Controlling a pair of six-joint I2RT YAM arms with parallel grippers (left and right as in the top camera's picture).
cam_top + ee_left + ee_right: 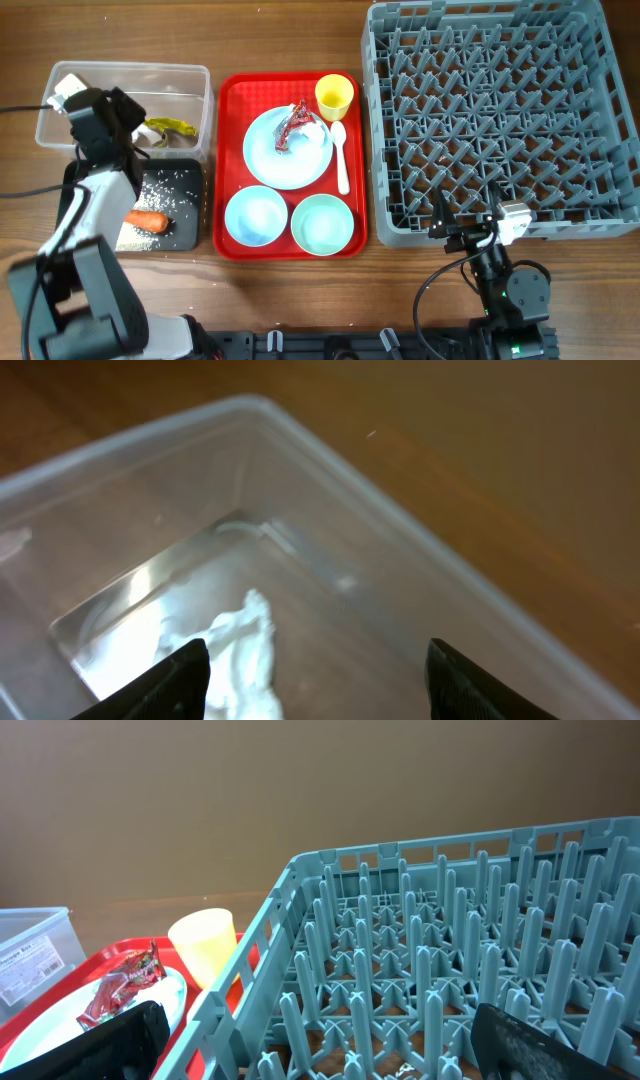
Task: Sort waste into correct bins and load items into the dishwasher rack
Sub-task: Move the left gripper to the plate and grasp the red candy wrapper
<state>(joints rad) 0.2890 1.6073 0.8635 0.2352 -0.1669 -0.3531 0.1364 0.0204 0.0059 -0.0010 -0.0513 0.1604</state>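
Note:
My left gripper (108,112) hangs open over the clear tub (190,75). In the left wrist view its jaws (318,660) stand wide apart with nothing between them, and crumpled white paper (240,650) lies on the tub floor by the left finger. A yellow wrapper (168,127) is also in the tub. The black tray (185,235) holds a carrot (147,219) and rice (165,183). My right gripper (468,215) is open and empty at the front edge of the grey rack (500,110), its fingers (325,1040) spread before the pegs.
The red serving tray (228,90) between the bins and the rack carries a blue plate (270,160) with a red wrapper (293,125), a yellow cup (334,95), a white spoon (341,160), a blue bowl (256,215) and a green bowl (322,223).

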